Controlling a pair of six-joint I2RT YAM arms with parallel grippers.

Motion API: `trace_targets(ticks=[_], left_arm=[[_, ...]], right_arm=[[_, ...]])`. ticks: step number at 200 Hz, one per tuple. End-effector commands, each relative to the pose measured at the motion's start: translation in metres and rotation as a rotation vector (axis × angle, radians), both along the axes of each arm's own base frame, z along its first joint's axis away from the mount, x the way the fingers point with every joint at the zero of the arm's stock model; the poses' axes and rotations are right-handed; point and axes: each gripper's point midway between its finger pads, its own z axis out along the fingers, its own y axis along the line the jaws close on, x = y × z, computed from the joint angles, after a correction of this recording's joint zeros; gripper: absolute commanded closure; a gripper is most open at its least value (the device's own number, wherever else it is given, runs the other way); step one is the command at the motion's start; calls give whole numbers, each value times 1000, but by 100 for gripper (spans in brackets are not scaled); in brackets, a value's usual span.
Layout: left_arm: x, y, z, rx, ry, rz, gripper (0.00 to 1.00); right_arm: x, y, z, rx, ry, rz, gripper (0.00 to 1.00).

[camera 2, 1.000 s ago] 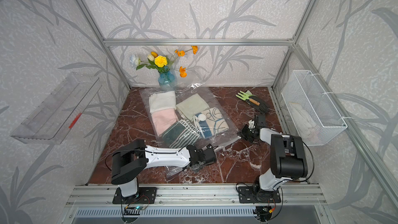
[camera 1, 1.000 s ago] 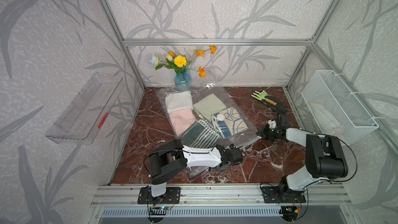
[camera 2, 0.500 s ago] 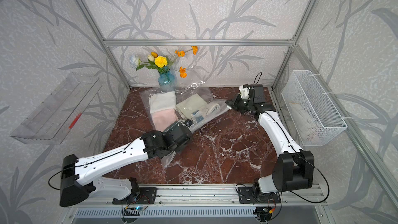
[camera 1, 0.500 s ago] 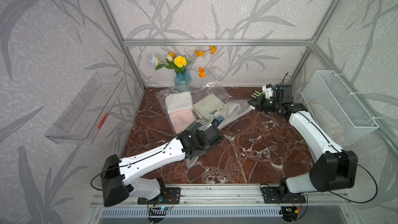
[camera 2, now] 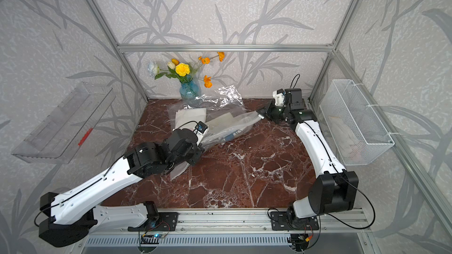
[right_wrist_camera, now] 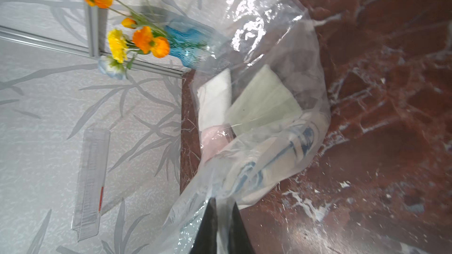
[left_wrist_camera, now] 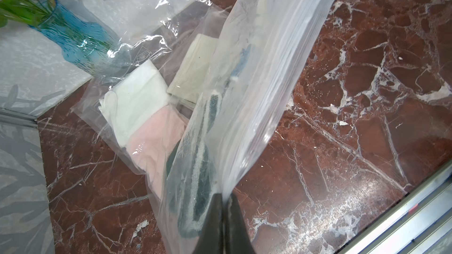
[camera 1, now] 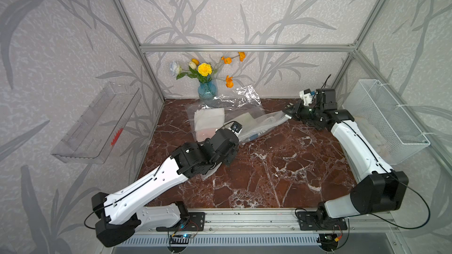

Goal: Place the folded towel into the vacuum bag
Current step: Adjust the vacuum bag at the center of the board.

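The vacuum bag (camera 1: 247, 116) (camera 2: 227, 120) is clear crinkly plastic lying at the back of the marble table, with its near edge raised off the surface. Folded towels lie inside it: white (left_wrist_camera: 137, 98), pink (left_wrist_camera: 156, 138), pale green (right_wrist_camera: 264, 98), dark green striped (left_wrist_camera: 203, 167) and blue-patterned (right_wrist_camera: 281, 150). My left gripper (left_wrist_camera: 223, 199) is shut on the bag's edge at the left end. My right gripper (camera 1: 287, 114) (camera 2: 260, 113) (right_wrist_camera: 221, 204) is shut on the same edge at the right end. The plastic stretches taut between them.
A blue vase of flowers (camera 1: 207, 89) stands at the back wall, touching the bag's far flap. A white wire basket (camera 1: 386, 118) hangs on the right wall. A clear plastic shelf (camera 1: 95, 123) hangs on the left wall. The marble table (camera 1: 269, 179) runs forward to the front rail.
Over the last second both arms swung from the table's front toward the back, lifting the bag's near edge and bunching the towels. Since half a second ago they have kept moving.
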Motion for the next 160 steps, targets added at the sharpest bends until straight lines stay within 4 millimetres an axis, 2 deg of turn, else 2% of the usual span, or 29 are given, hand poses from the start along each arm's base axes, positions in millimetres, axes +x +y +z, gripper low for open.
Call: trace_targets(ticks=[1, 29, 41, 64, 75, 93, 122, 145, 160], left_arm=[[-1, 1, 25, -50, -39, -17, 100], [3, 3, 25, -47, -32, -4, 100], [1, -3, 20, -77, -2, -11, 100], [-24, -42, -18, -190, 192, -126, 100], [-31, -46, -38, -183, 255, -129, 100], [-46, -48, -55, -187, 338, -159, 100], [-59, -61, -66, -264, 417, -197, 100], [-61, -67, -85, -262, 473, -190, 100], [-63, -70, -93, -263, 509, -181, 89]], right_arm=[[0, -18, 25, -34, -90, -53, 100], [1, -23, 35, 16, -119, -52, 100], [-2, -27, 31, -25, -118, -56, 100], [-14, -45, -10, -115, -41, -99, 100], [-22, -53, -33, -153, -10, -95, 100], [-40, -63, -65, -209, 56, -110, 100], [-58, -65, -95, -223, 104, -111, 100], [-67, -63, -111, -221, 137, -97, 100], [-73, -62, -122, -220, 155, -93, 100]])
